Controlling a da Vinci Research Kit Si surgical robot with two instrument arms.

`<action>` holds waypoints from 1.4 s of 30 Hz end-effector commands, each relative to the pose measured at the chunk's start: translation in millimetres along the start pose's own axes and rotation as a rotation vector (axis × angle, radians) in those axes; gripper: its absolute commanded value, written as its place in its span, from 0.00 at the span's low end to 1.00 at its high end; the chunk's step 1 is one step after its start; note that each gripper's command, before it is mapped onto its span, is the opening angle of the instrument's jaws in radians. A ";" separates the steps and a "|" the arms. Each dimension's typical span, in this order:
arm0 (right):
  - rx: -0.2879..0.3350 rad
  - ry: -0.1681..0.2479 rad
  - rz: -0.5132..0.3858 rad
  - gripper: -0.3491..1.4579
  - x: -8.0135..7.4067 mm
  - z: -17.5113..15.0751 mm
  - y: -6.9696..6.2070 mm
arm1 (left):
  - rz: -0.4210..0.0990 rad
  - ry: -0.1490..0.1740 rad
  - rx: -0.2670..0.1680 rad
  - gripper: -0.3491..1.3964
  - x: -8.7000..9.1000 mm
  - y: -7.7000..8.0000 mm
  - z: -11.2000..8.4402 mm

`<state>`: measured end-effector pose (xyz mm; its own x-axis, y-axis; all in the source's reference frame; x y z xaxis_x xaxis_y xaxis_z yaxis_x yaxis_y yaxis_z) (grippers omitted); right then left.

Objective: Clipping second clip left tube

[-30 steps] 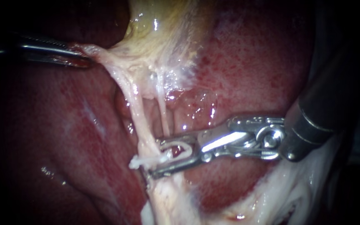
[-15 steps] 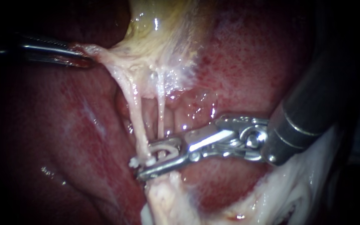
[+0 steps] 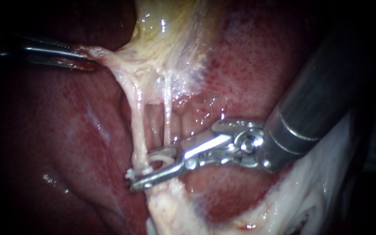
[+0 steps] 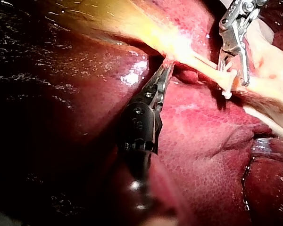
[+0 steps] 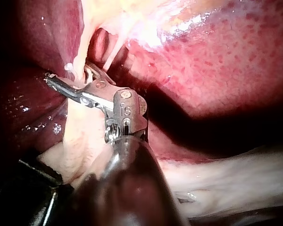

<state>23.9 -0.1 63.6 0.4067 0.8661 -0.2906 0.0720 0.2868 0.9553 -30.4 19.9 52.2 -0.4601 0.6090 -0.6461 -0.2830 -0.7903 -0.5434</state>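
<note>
From where I stand, it all turns on how the right instrument (image 3: 151, 170) sits across the left tube (image 3: 138, 130). That tube runs as a thin, pale, taut strand from the yellowish gallbladder (image 3: 170, 26) to the fatty tissue at its far end. The jaws cross it almost square-on, low on its length, one jaw on each side. They carry a white clip (image 3: 131, 174) between them and press on it from both sides. The clip's tip pokes out past the tube on the side away from the shaft, so the tube looks fully inside the clip's reach.

The second tube (image 3: 167, 109) lies just beside the left tube on the shaft side, and I cannot tell whether the jaws clear it. The shaft slants in over the liver (image 3: 262, 65), with the wrist bent to level the jaws.

The left instrument (image 3: 81, 58) is farther off. Its jaws are clamped on pale tissue (image 3: 105, 56) at the tube's gallbladder end, pulling sideways to keep the tube taut.
</note>
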 end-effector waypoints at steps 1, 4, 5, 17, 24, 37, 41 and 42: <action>-0.007 -0.007 0.001 0.46 0.1 -0.2 -0.1 | 0.003 0.000 -0.001 0.00 0.0 0.0 0.0; -0.032 -0.029 0.014 0.45 0.3 -0.6 -0.3 | 0.003 0.000 -0.001 0.00 0.0 0.0 0.0; -0.035 -0.024 0.026 0.45 0.4 -0.7 -0.3 | 0.003 0.000 -0.001 0.00 0.0 0.0 0.0; -0.011 0.024 0.054 0.46 1.3 -0.5 -0.4 | 0.002 0.000 0.000 0.00 0.1 0.0 0.2; 0.041 0.074 0.069 0.46 1.4 0.5 -1.2 | 0.002 0.000 0.001 0.00 0.2 0.0 0.3; 0.188 0.085 0.073 0.45 2.5 1.0 -4.6 | 0.002 0.000 0.001 0.00 0.1 0.0 0.3; 0.213 0.062 0.070 0.41 2.9 0.8 -5.2 | 0.002 0.000 0.001 0.00 0.1 0.0 0.3; 0.213 0.062 0.070 0.39 2.8 0.7 -5.3 | 0.002 0.000 0.001 0.00 0.1 0.0 0.3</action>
<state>25.4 0.6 57.7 0.3599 0.9066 -0.2202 0.2407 0.1378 0.9608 -30.7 19.9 52.3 -0.4603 0.6076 -0.6472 -0.2832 -0.7915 -0.5416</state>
